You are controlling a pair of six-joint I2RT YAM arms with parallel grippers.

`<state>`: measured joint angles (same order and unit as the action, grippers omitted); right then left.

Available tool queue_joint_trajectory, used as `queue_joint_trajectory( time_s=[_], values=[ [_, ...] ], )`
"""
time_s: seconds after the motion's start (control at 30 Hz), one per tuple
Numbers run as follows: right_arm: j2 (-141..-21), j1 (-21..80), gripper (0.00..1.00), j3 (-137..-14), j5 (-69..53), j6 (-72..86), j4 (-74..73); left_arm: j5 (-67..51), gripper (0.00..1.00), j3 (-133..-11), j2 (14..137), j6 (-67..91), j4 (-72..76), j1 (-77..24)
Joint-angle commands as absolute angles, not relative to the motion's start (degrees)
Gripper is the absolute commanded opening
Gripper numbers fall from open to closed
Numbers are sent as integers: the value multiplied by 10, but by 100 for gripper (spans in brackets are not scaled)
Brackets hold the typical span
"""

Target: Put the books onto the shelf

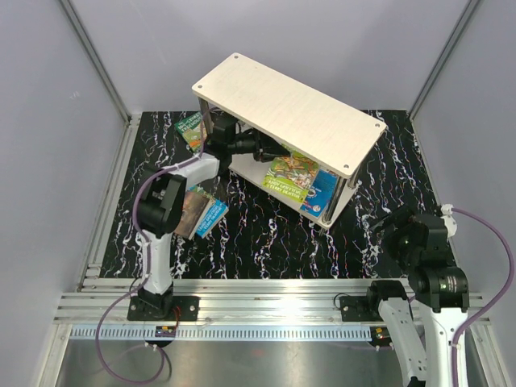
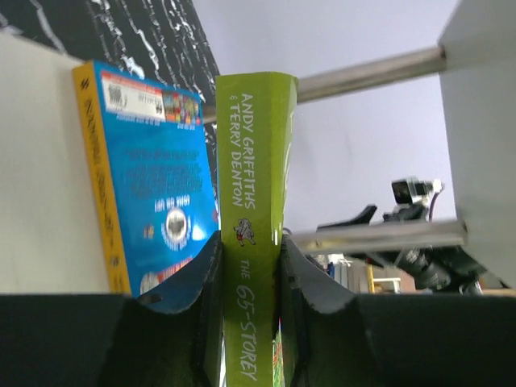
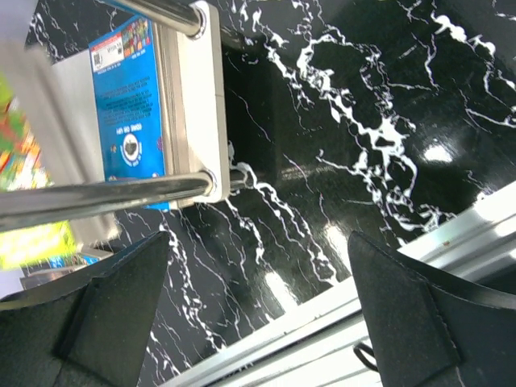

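Left wrist view: the left gripper [image 2: 250, 266] pinches a green book [image 2: 256, 161] by its spine inside the shelf [image 1: 290, 109], just beside a blue book [image 2: 157, 193]; the frame cuts off its lower end. From above, that grip shows at the front edge of the shelf's top. The right gripper [image 3: 258, 310] hangs spread wide over the table [image 3: 363, 121], near the shelf's right end. More books [image 1: 205, 214] lie partly hidden under the left arm.

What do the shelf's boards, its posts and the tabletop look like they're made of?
The boards look like pale plywood, matt, with faint grain. The posts look like metal: silver, with bright glints. The tabletop is glossy black with white veins; reflections show the gloss, but stone or printed laminate I cannot tell.
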<state>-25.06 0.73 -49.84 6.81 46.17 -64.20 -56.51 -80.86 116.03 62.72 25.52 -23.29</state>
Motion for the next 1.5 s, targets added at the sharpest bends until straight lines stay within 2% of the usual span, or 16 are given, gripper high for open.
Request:
queue_joint_trajectory(
  time_s=[0.0,0.33,0.43,0.53,0.57,0.67,0.8,0.93,1.0,1.03,1.1,1.33,1.47],
  values=[
    [-239,8,100,-530,61,444,-681,-577,0,-900,1198,693,348,-265],
    [-223,8,100,-562,72,408,-731,-570,0,-1036,1340,673,288,-311],
    [-223,8,100,-563,76,405,-734,-564,3,-1062,1343,604,197,-325],
    [-225,7,100,-564,78,405,-732,-543,10,-1059,1332,559,131,-333],
    [-226,7,100,-563,79,407,-731,-535,14,-1057,1331,552,109,-334],
    [-228,8,100,-561,80,410,-728,-524,48,-1059,1329,530,70,-332],
    [-231,8,100,-559,82,412,-722,-490,75,-1074,1319,494,15,-331],
    [-231,7,100,-552,81,417,-716,-476,87,-1070,1307,522,32,-321],
    [-232,8,100,-550,80,421,-714,-466,89,-1057,1295,526,33,-316],
    [-232,8,100,-548,79,422,-711,-462,99,-1049,1287,524,34,-310],
    [-233,7,100,-546,79,426,-708,-444,99,-1036,1258,508,21,-303],
    [-234,8,100,-525,78,443,-685,-288,99,-993,1152,387,-184,-270],
    [-238,7,100,-510,72,456,-665,-238,99,-883,1069,369,-207,-235]
  ],
)
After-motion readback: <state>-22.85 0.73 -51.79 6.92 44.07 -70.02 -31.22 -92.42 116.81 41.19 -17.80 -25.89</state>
